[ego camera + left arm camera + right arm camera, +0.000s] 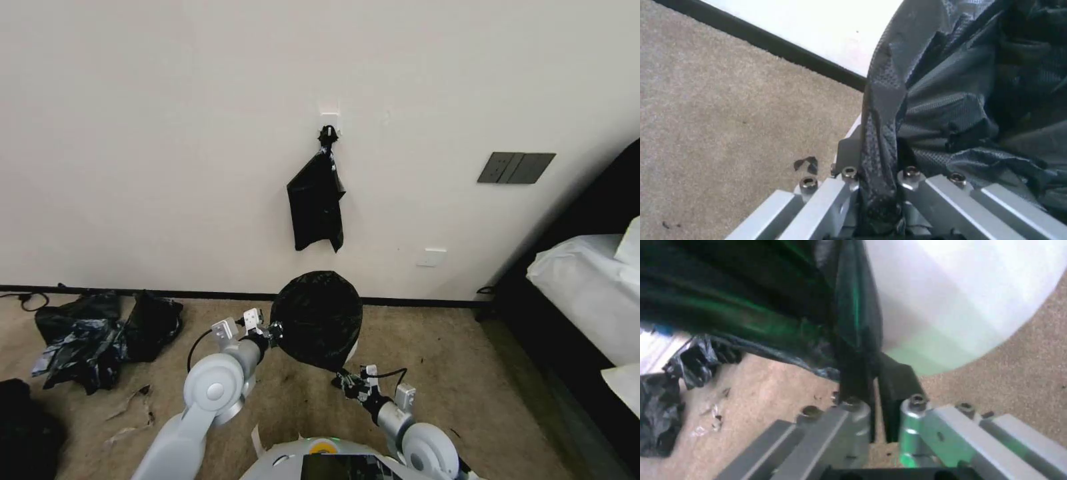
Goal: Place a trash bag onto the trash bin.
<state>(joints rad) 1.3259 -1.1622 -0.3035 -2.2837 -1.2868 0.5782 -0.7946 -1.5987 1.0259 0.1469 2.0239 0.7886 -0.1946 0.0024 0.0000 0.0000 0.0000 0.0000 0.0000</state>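
The glossy black trash bag [317, 320] is draped over the trash bin and hides nearly all of it in the head view. My left gripper [272, 331] is at the bag's left side, shut on a pinched strip of bag film [880, 143]. At the bag's lower right, my right gripper [343, 381] holds the edge pulled down to a point. In the right wrist view the film [858, 323] runs down between the fingers [896, 383], right beside the cream-white wall of the trash bin [960, 300].
A flat black bundle of bags [317, 200] hangs from a wall hook above the bin. A heap of black and bluish plastic [100, 333] lies on the carpet at the left. A bed [587, 293] stands at the right.
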